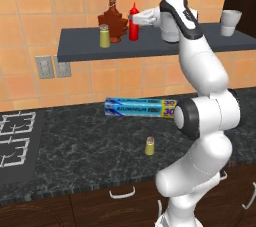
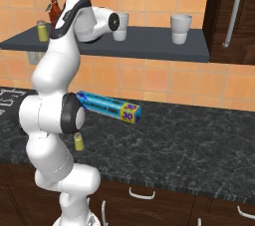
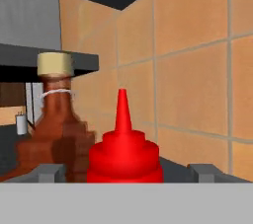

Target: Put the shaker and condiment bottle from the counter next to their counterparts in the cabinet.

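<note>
The condiment bottle [image 1: 133, 23] has been set upright on the cabinet [image 1: 150, 47] just beside the maple-leaf bottle [image 1: 113, 21], its counterpart, the hand [image 1: 135, 19] spread wide around it, while 1 shaker [image 1: 149, 146] is left on the tabletop [image 1: 90, 141]

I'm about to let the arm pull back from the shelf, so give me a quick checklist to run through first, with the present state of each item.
1. Red squeeze bottle stands upright on the shelf: ok.
2. It sits beside the maple-leaf bottle: ok.
3. Gripper is open, fingers apart on either side of the red bottle: ok.
4. Fingers are clear of the bottle's sides: ok.
5. Second shaker moved up next to the shelf shaker: not ok; it is on the counter.
6. Foil box lies out of the way of that shaker: ok.
</note>
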Robot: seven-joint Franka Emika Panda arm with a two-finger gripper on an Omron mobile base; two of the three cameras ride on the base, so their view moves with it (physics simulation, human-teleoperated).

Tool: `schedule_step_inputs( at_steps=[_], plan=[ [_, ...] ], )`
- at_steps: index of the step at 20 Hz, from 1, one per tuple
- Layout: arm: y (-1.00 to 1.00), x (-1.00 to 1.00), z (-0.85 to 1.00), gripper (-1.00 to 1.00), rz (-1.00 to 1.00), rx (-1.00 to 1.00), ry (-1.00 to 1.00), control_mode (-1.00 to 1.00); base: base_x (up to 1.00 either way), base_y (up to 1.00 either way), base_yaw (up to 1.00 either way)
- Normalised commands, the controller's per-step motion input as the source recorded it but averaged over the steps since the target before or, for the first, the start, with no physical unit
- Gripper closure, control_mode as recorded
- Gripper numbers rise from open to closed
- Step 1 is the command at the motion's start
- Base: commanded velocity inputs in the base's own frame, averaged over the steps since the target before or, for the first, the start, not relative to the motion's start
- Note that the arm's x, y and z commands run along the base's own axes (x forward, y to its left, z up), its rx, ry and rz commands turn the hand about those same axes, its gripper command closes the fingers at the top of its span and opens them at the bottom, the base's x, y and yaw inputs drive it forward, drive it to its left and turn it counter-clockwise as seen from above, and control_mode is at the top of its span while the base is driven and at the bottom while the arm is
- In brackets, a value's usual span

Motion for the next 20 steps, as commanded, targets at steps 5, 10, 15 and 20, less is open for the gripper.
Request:
schedule_step_inputs(
  at_steps=[5,10,15,20],
  plan=[
    [-0.02,-0.32,0.49,-1.00,-0.06,-0.05,0.01,-1.00,0.00,0.00,0.00],
    [-0.31,-0.67,0.44,-1.00,-0.04,-0.06,0.00,-1.00,0.00,0.00,0.00],
    [-0.54,-0.98,0.12,-1.00,0.00,-0.05,-0.17,-1.00,0.00,0.00,0.00],
    [-0.43,-1.00,-0.40,-1.00,0.00,-0.01,-0.43,-1.00,0.00,0.00,0.00]
  ],
)
